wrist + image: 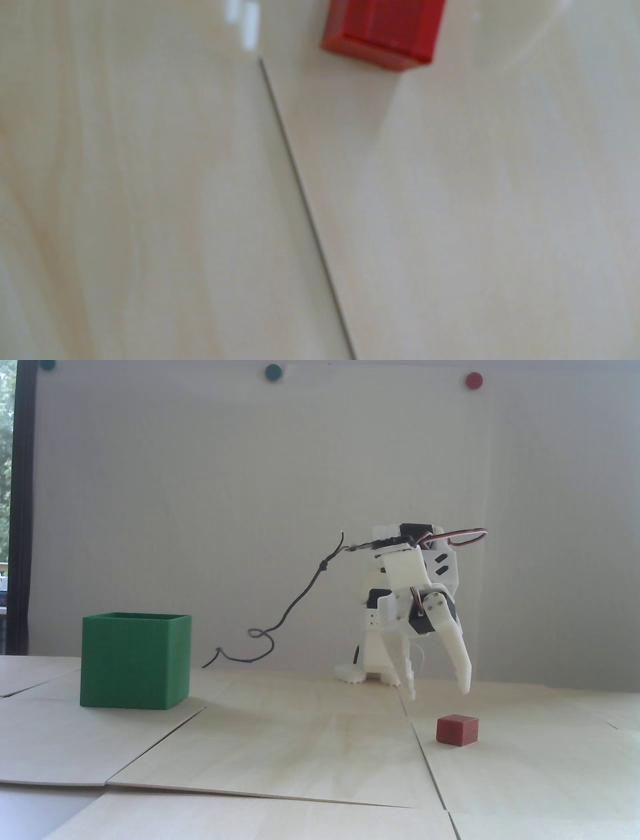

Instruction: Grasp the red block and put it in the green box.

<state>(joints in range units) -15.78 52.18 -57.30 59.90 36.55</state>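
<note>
The red block (456,730) is a small dull-red cube lying on the pale wooden table at the right of the fixed view. My white gripper (438,691) hangs just above and slightly behind it, pointing down, open and empty, with one finger on each side of the block's line. The wrist view shows the red block (381,31) at the top edge, blurred, and a white fingertip (250,24) to its left. The green box (135,660) stands open-topped on the table far to the left, well apart from the arm.
A black cable (295,600) trails from the arm down to the table between the box and the arm's base. Seams (425,755) run between the table's wooden panels. Round magnets, green (273,372) and red (473,380), sit on the back wall.
</note>
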